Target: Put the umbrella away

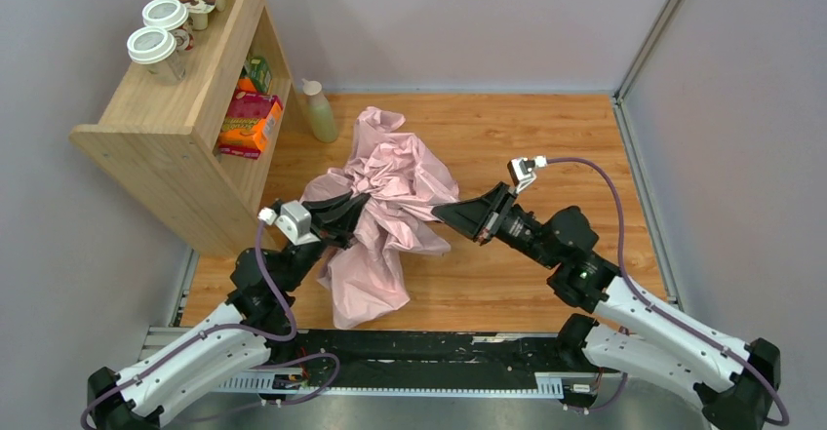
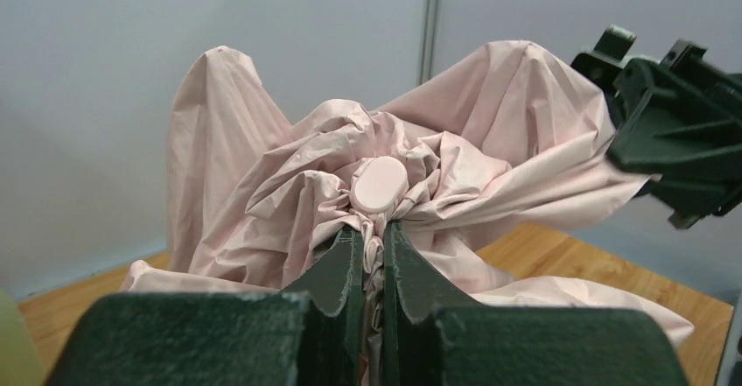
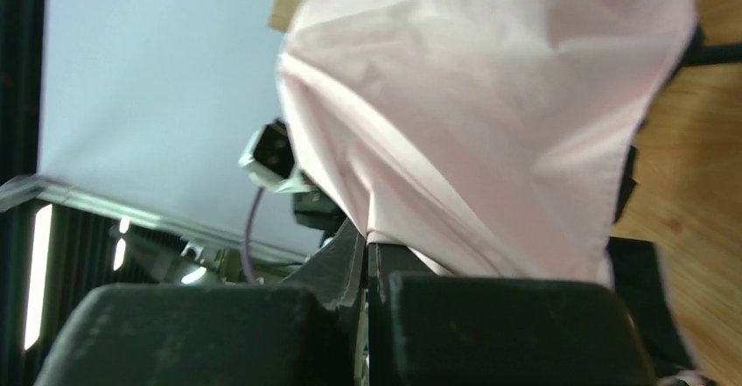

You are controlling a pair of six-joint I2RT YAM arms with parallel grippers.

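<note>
**Finding.** The umbrella (image 1: 385, 191) is held up above the desk (image 1: 546, 137), just beside the open face of the shelf (image 1: 166, 128). It is not yet wrapped, and its cloth (image 3: 490, 97) is loose and crumpled. The left tool (image 1: 346, 214), on the side nearer the shelf, is closed on a bunch of cloth directly under the round pink cap (image 2: 379, 185). The right tool (image 1: 444, 213), on the side away from the shelf, is clamped on a thin edge of cloth. Nothing stiffer is seen between its fingers. The shaft and handle are hidden under the folds.

**Assessment.** The step in hand is judged to be gathering the cloth in around the shaft.

**Recommendation.** The bunch under the cap should be used as the fixed anchor. The pinched edge should be drawn gently and wrapped toward that anchor. Tension should be kept low, so that the thin hold is not lost and no rib is bent. The bottle (image 1: 319, 110) beside the shelf should be cleared by any swing of cloth.
</note>
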